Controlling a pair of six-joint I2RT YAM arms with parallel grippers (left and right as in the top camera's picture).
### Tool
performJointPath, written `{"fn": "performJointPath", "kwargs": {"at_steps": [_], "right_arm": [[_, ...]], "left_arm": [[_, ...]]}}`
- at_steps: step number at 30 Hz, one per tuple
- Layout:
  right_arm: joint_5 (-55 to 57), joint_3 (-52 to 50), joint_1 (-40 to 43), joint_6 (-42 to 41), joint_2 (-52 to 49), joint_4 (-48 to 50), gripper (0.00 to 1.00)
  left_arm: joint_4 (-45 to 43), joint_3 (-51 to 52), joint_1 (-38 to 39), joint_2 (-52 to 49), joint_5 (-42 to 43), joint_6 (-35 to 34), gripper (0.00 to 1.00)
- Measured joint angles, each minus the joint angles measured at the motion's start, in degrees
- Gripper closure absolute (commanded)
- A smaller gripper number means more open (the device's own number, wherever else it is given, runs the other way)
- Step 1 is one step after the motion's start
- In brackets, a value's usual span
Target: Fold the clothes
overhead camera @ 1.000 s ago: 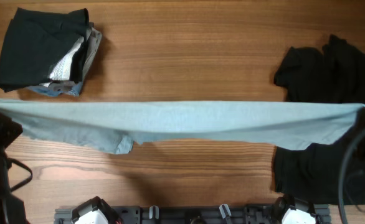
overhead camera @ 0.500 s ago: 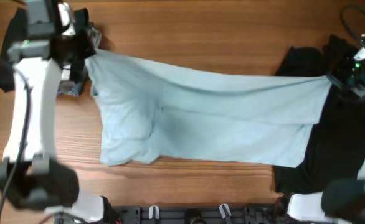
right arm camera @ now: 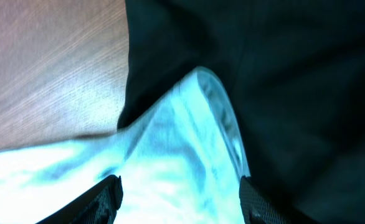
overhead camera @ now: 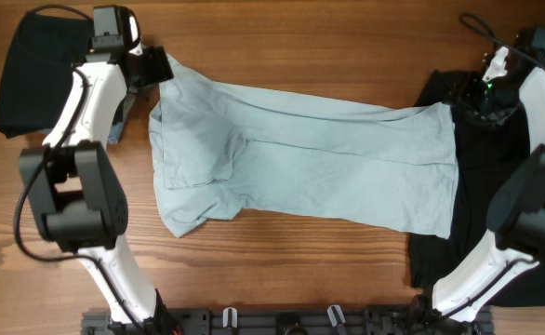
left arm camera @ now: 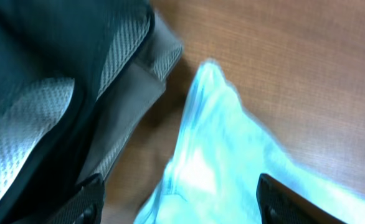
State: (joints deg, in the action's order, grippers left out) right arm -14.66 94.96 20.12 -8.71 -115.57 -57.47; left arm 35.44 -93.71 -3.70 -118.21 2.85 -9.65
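One garment laid out, loosely folded in half lengthwise. Overhead: pale sky-blue short-sleeved cloth T-shirt (overhead camera: 300, 163) lies folded on wooden table (overhead camera: 300, 37); folded black-topped cloth stack (overhead camera: 40, 84) far left; crumpled black T-shirts (overhead camera: 435, 256) at right, untouched. L wrist: left gripper (left arm camera: 176, 202) spread, shirt corner between, unpinched. R wrist: right gripper (right arm camera: 179, 196) same. Est. early.

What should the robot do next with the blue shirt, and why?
Probably lift the left end effector and right end effector clear: both look open, and the blue shirt already lies loosely folded on the table, its corners loose between them.
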Motion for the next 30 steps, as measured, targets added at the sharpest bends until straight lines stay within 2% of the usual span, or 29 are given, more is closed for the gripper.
{"fn": "performJointPath", "kwargs": {"at_steps": [2,4,5,6,9,11,12,13,15,16,20,21,24,25,28,30], "right_arm": [[-1.01,0.00,0.24,0.07,6.01,-3.02,0.33],[-2.10,0.00,0.28,0.07,13.49,-5.86,0.22],[-2.67,0.02,0.28,0.02,19.32,-7.32,0.20],[-3.13,0.02,0.31,0.07,22.77,-9.01,0.20],[-3.50,0.17,0.28,-0.42,27.65,-14.80,0.21],[-3.58,-1.14,0.28,-1.05,27.32,-15.52,0.22],[-3.54,-3.02,0.28,-1.70,27.23,-15.08,0.22],[-3.32,-6.27,0.28,-2.64,27.15,-14.16,0.23],[-3.19,-13.42,0.28,-4.35,25.88,-11.08,0.23],[-3.10,-17.88,0.28,-5.03,25.24,-8.39,0.23],[-2.84,-24.06,0.28,-6.99,25.00,-3.89,0.23],[-2.62,-24.11,0.28,-7.23,25.00,-3.72,0.23],[-0.76,-24.13,0.28,-7.76,25.00,-3.67,0.23],[-0.09,-24.13,0.28,-7.80,25.00,-3.65,0.23],[1.75,-24.13,0.31,-7.96,25.00,-3.52,0.22],[2.27,-24.13,0.28,-7.96,25.00,-3.54,0.22]], "left_arm": [[8.07,0.00,0.00,5.70,-0.02,2.16,0.29],[15.50,-0.28,0.00,11.41,0.00,3.15,0.35],[23.34,-0.33,-0.11,15.91,0.00,3.41,0.36],[28.65,-0.90,-0.31,17.79,0.00,3.32,0.37],[36.13,1.44,-1.07,18.01,0.35,3.15,0.36],[35.76,8.17,-1.46,16.94,3.15,3.13,0.43],[34.49,10.84,-1.46,16.79,4.24,3.13,0.50],[33.29,15.39,-1.44,16.48,6.10,3.19,0.62],[32.41,23.39,-1.44,15.78,9.27,2.97,0.60],[31.85,26.91,-1.44,15.67,10.67,2.93,0.55],[30.69,35.56,-1.44,15.67,14.84,2.56,0.51],[29.77,36.72,-1.44,15.67,15.26,2.08,0.55],[26.95,39.98,-1.44,15.67,15.67,0.39,0.80],[25.68,40.65,-1.44,15.67,15.61,-0.55,0.94],[24.92,41.29,-1.44,15.67,14.03,-3.04,0.96],[28.35,40.98,-1.88,15.65,13.33,-3.15,0.96]]}}
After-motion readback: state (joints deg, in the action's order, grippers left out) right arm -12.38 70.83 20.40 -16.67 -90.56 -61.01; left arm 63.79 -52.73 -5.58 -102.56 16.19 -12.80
